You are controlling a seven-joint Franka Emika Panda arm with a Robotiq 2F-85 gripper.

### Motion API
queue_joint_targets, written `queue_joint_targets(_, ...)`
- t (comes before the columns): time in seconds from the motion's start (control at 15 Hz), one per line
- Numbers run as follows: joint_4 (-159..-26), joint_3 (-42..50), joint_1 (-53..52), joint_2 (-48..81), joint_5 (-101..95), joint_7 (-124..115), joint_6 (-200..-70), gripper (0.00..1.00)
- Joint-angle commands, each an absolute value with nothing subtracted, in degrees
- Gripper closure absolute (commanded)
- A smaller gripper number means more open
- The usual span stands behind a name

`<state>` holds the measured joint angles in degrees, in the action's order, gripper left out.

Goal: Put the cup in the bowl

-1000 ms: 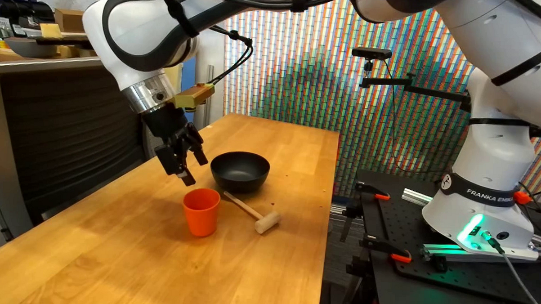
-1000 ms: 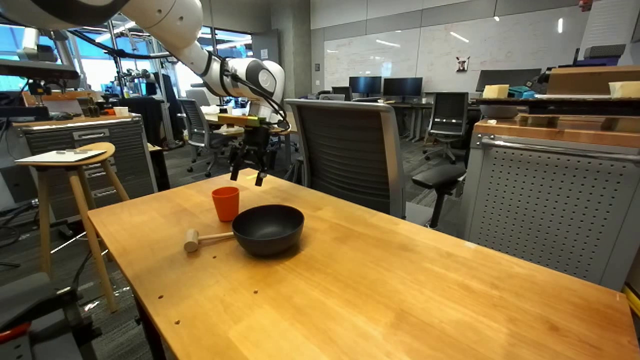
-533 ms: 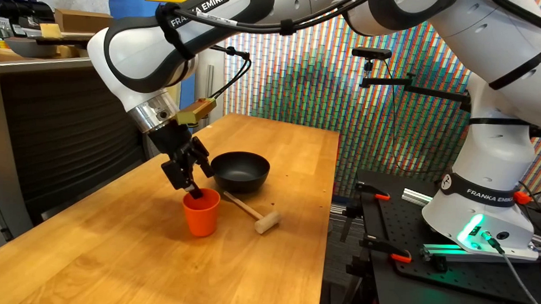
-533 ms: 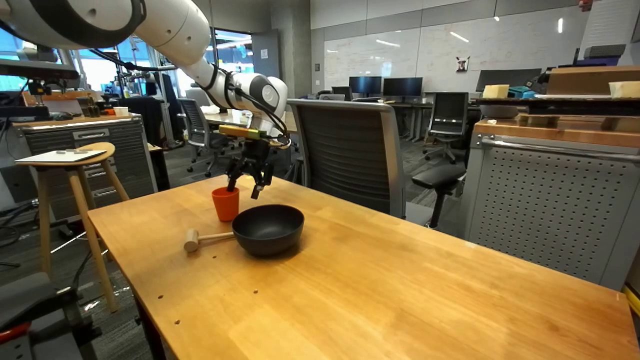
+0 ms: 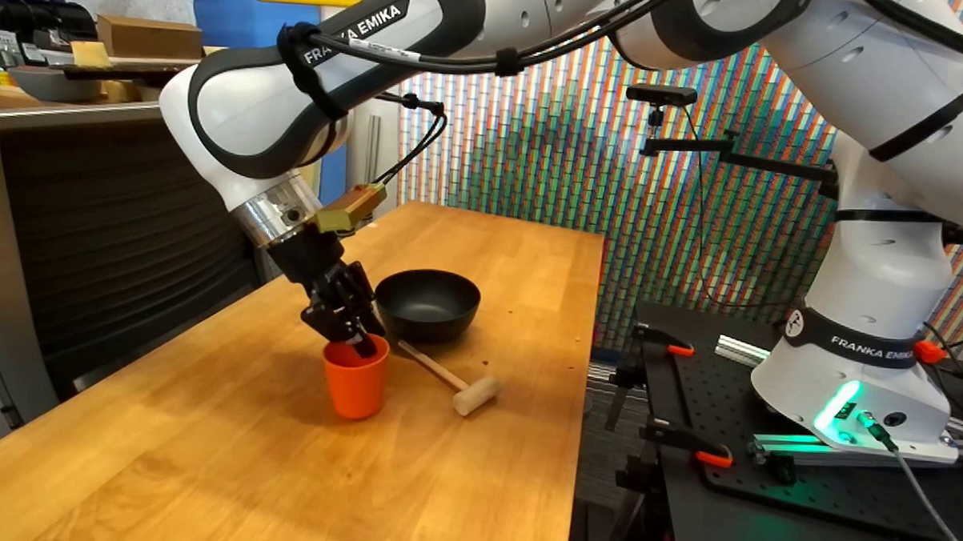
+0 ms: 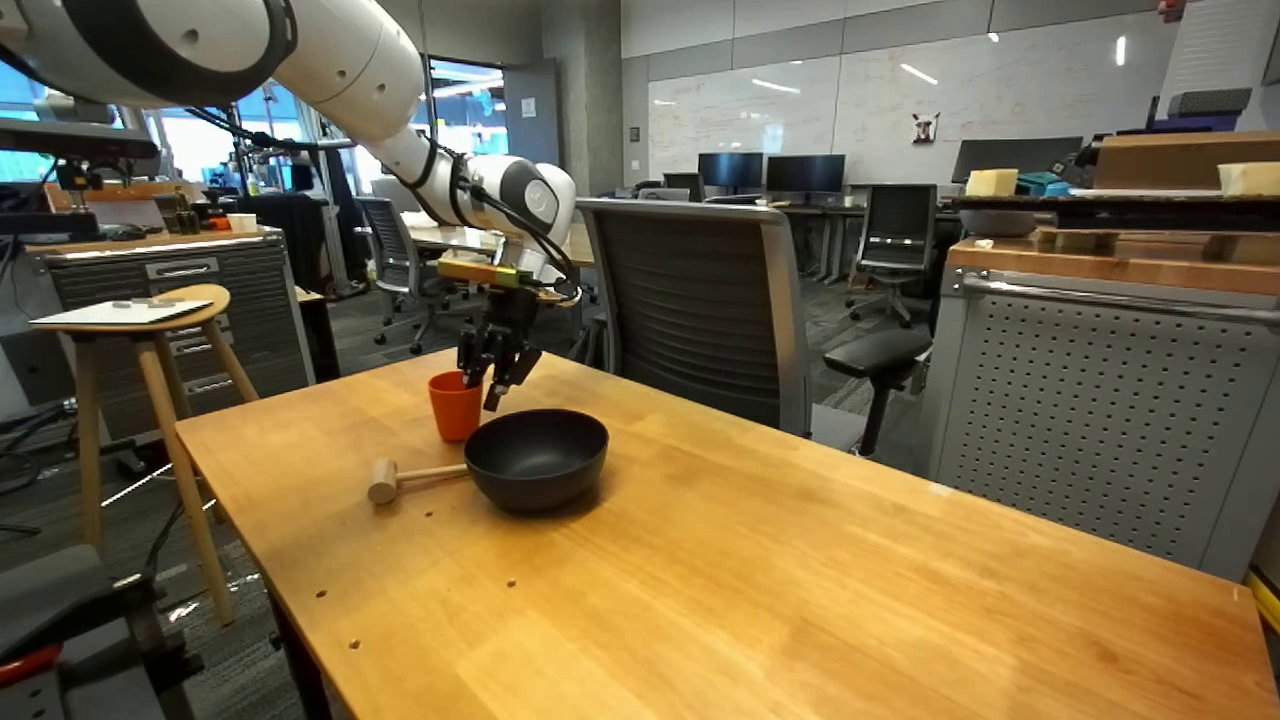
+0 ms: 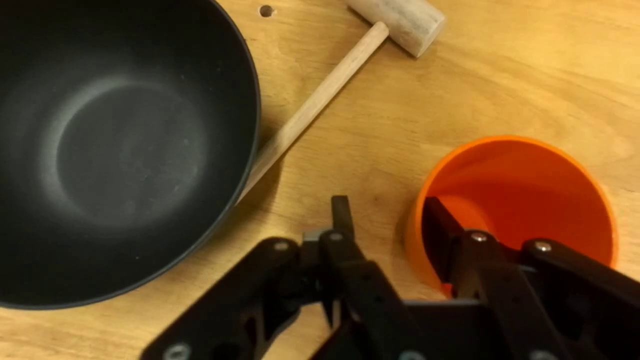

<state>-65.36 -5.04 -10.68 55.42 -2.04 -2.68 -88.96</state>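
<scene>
The orange cup point(image 5: 355, 388) stands upright on the table, close beside the black bowl point(image 5: 426, 307) in both exterior views. My gripper point(image 7: 387, 200) straddles the cup's near wall: in the wrist view one finger reaches down inside the cup point(image 7: 540, 200) against that wall. The other of the fingers point(image 7: 343, 215) is outside, between cup and bowl point(image 7: 130, 150), with bare wood showing between it and the cup. The jaws are part-way together and still apart, so the wall is not pinched. In an exterior view the gripper point(image 6: 481, 392) tilts over the cup point(image 6: 456, 408).
A wooden mallet point(image 7: 320, 97) lies on the table, its handle running under the bowl's rim. A chair point(image 6: 690, 310) stands along the table's far edge in an exterior view. The wooden tabletop point(image 6: 760, 580) extends beyond the bowl.
The gripper has come down so one finger went into the cup, and its fingers have drawn closer together. The cup has shifted very slightly. Bowl and mallet have stayed put.
</scene>
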Motion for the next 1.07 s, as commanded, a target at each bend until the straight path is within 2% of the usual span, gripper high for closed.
queue_joint_targets(0.0, -62.4, -5.2, -10.4, 56.7, -1.0, -1.9, -87.0, 0.89)
queue_joint_targets(0.13, -62.3, -5.4, -10.2, 56.6, -0.8, -1.5, -86.8, 1.0)
queue_joint_targets(0.47, -63.4, -5.2, -9.5, 54.6, 0.0, -0.2, -86.3, 0.98)
queue_joint_targets(1.0, -70.8, 2.1, -3.3, 40.0, -1.2, -6.8, -89.9, 0.98)
